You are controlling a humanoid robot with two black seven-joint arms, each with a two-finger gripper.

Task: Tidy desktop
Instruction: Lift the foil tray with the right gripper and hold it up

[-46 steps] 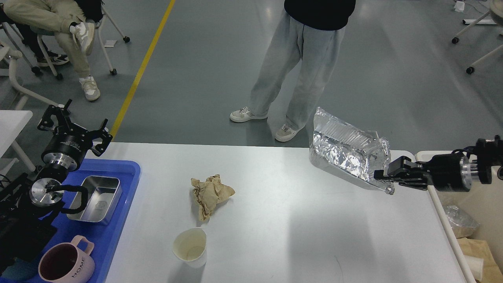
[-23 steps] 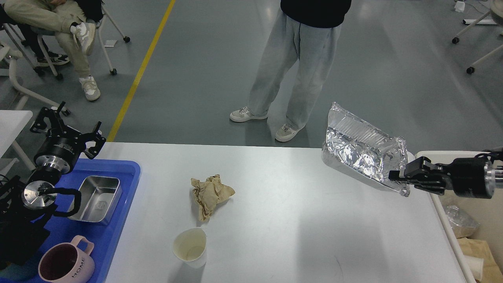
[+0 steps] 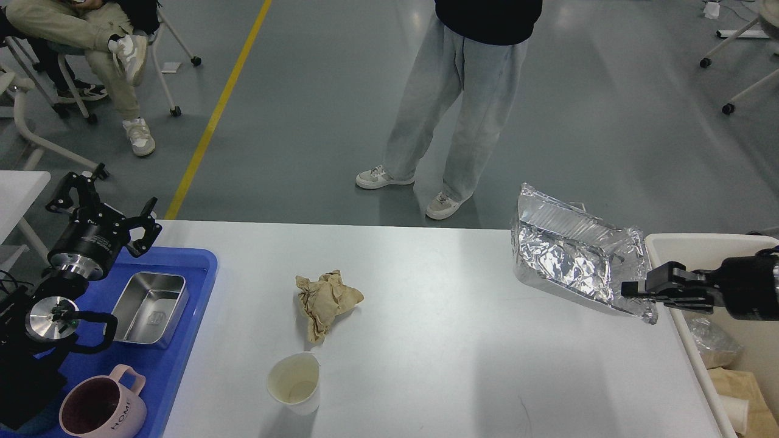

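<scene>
The white desktop (image 3: pixel 426 365) fills the lower middle of the head view. On it lie a crumpled brown paper (image 3: pixel 325 301) and a used paper cup (image 3: pixel 295 382). My right gripper (image 3: pixel 638 290) is shut on the near corner of a crumpled foil tray (image 3: pixel 575 258), held tilted above the desktop's right edge. My left gripper (image 3: pixel 100 198) stands open above the far left corner of the blue tray (image 3: pixel 182 340), holding nothing.
The blue tray holds a steel box (image 3: pixel 149 307) and a pink mug (image 3: pixel 103 407). An off-white bin (image 3: pixel 712 292) with trash stands beyond the right edge. A person (image 3: pixel 468 91) stands behind the desktop. Another sits at the far left.
My right gripper has carried the foil tray to the right and slightly higher, toward the bin. My left gripper drew back slightly to the left.
</scene>
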